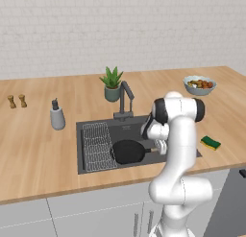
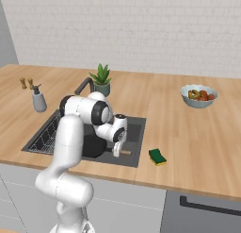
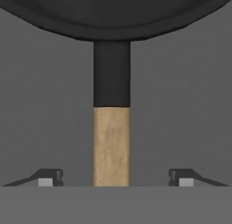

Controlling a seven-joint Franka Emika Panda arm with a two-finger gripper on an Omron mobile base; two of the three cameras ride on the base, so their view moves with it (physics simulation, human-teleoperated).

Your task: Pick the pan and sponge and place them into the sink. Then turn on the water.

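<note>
Black round pan [image 3: 113, 14] — wooden handle — lies in the grey sink [image 1: 137, 128], jaws spread clear.

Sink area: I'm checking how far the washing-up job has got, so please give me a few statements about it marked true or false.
1. The pan lies in the sink. True.
2. The sponge is in the sink too. False: it lies on the counter, to the right of the sink.
3. The hand is clamped on the pan's handle. False: its fingers stand wide apart on either side of the handle, not touching it.
4. Water is running from the faucet. False: no stream is visible.
5. A bowl of fruit stands on the counter. True.
</note>
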